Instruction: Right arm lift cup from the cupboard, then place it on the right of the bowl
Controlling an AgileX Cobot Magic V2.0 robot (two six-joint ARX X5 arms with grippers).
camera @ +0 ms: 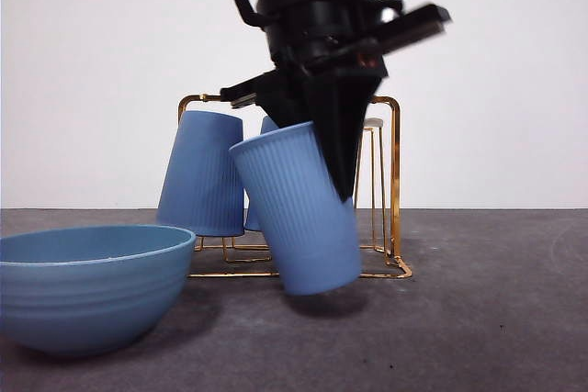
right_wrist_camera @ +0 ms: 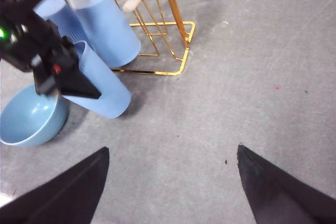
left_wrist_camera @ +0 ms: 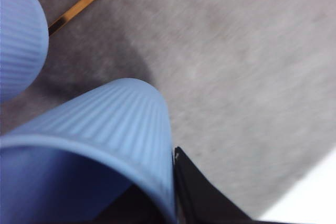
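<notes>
The grey table carries the wide bowl at its front corner, with the gold wire cupboard behind it, two blue tumblers still hanging on its pegs. The left gripper clamps the rim of the cup, one jaw inside, one outside, holding it tilted just above the table in front of the cupboard, beside the bowl. The right gripper hangs well apart, jaws spread wide over bare table.
</notes>
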